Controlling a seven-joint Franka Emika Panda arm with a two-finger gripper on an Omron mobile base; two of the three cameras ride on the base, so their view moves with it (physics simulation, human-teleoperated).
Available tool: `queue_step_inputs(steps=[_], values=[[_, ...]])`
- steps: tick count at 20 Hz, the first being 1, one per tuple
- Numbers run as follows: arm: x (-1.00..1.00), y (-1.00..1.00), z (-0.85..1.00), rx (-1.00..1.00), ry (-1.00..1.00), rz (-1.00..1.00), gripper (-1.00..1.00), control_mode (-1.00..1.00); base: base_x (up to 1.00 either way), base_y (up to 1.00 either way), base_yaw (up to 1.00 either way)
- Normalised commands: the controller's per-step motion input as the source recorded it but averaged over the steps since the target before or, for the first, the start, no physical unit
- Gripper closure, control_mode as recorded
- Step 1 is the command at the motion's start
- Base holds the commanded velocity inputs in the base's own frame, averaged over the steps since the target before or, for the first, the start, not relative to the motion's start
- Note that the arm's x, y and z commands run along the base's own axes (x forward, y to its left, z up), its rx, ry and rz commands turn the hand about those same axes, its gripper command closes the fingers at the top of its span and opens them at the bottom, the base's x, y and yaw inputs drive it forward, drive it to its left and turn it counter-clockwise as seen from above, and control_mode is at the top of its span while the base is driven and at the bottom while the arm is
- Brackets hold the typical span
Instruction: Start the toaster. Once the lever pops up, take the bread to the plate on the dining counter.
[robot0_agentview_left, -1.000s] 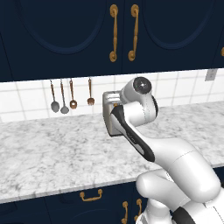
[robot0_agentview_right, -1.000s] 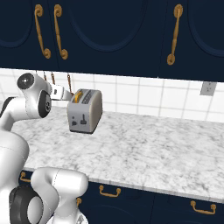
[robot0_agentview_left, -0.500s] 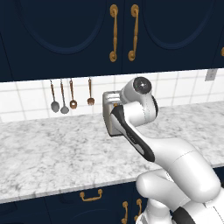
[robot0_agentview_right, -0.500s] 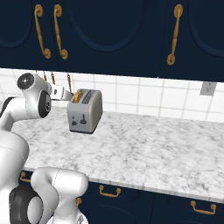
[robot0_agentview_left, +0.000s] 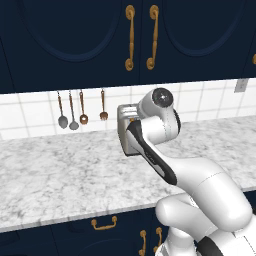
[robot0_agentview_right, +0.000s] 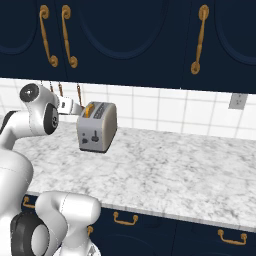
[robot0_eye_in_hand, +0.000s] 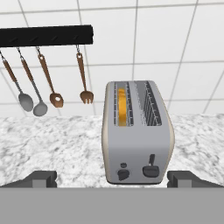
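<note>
The silver-grey toaster (robot0_eye_in_hand: 136, 131) stands on the marble worktop, its end face turned toward my hand. An orange slice of bread (robot0_eye_in_hand: 123, 108) sits in its left slot; the right slot is bare. On the end face are a dark lever (robot0_eye_in_hand: 151, 169) and a small knob (robot0_eye_in_hand: 123, 174). My gripper (robot0_eye_in_hand: 113, 179) is open, level with that face and a short way off it, touching nothing. From the right base view the toaster (robot0_agentview_right: 97, 127) has the bread (robot0_agentview_right: 88, 110) poking out on top, with my gripper (robot0_agentview_right: 79, 108) just left of it. The arm partly covers the toaster (robot0_agentview_left: 125, 131). The plate and dining counter are out of view.
Several spoons and a fork hang from a black rail (robot0_eye_in_hand: 46, 35) on the tiled wall left of the toaster. Navy upper cabinets (robot0_agentview_left: 140, 40) overhang the marble worktop (robot0_agentview_left: 60, 175). A wall outlet (robot0_agentview_right: 236, 100) sits far right. Bare worktop stretches to both sides.
</note>
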Motion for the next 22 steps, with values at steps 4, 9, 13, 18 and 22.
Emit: queue_step_inputs(steps=[4, 9, 13, 18, 22], values=[[0.0, -0.03, -0.12, 0.0, 0.02, 0.0, -1.0, -1.0, 0.0, 0.0, 0.0], [0.13, -0.08, -0.18, -0.01, 0.0, 0.0, -1.0, -1.0, 0.0, 0.0, 0.0], [0.42, -0.11, -0.13, -0.01, 0.0, 0.0, -1.0, -1.0, 0.0, 0.0, 0.0], [0.67, -0.03, -0.12, -0.02, 0.02, 0.0, -1.0, -1.0, 0.0, 0.0, 0.0], [0.62, 0.0, -0.29, -0.04, 0.06, 0.0, -1.0, -1.0, 0.0, 0.0, 0.0]])
